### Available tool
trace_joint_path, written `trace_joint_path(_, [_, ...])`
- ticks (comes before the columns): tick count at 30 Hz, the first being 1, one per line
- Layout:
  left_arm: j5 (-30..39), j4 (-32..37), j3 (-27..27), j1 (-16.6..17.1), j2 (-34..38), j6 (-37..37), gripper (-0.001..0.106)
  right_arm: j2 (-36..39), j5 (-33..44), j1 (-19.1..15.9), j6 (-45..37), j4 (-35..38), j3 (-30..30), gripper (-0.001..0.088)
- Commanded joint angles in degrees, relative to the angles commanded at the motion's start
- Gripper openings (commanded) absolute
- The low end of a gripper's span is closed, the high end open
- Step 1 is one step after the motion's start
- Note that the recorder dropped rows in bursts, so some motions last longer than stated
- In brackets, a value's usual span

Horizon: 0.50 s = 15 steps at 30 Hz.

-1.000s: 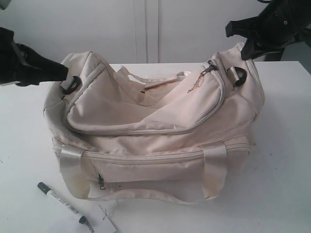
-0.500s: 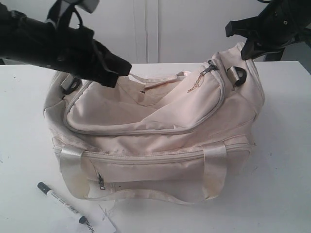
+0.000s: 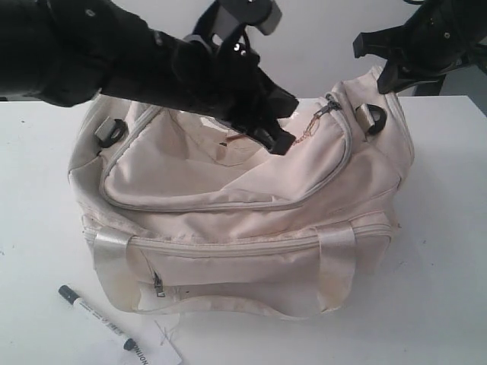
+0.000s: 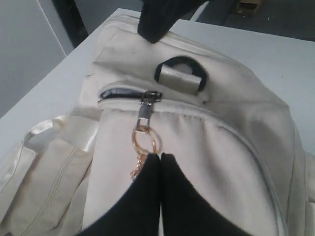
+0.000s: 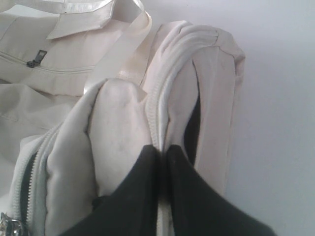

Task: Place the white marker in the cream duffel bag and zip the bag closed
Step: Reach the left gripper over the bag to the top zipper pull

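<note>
The cream duffel bag (image 3: 228, 251) sits mid-table, its curved top zipper ending at a slider (image 4: 150, 97) with a gold chain pull (image 4: 146, 140). A short dark gap shows beside the slider. My left gripper (image 3: 281, 142) reaches across the bag top. It is shut, its tips (image 4: 160, 155) touching the gold ring, and the chain hangs beside one finger; I cannot tell if it is pinched. My right gripper (image 3: 384, 80) is shut on the bag's end seam (image 5: 157, 123). The white marker (image 3: 97, 318) lies on the table, front left of the bag.
A flat paper tag (image 3: 152, 352) lies by the marker's tail end. Black strap rings (image 3: 373, 118) (image 3: 110, 133) mark both bag ends. Shiny straps (image 3: 251, 122) lie behind the bag top. A white wall stands behind the table.
My left arm swung from the bag's left end across the top to the chain pull near the right end. The right gripper, the bag and the marker stayed put.
</note>
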Motion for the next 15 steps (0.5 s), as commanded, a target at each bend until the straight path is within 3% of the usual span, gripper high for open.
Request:
trace_joint_path(9, [-2.81,1.44,-0.43,-0.92,2.86,-0.14,0.0,0.0,0.0,0.0,0.0,0.0,0.0,0.0])
trace_joint_path(13, [2.95,2.65,-3.89,-0.92,2.86,-2.6,0.0,0.0,0.0,0.0,0.0,0.0,0.0,0.0])
trace_joint_path(15, [8.74,8.87,-6.36,-0.79,2.86,-9.69,0.0,0.0,0.0,0.0,0.0,0.0,0.0,0.0])
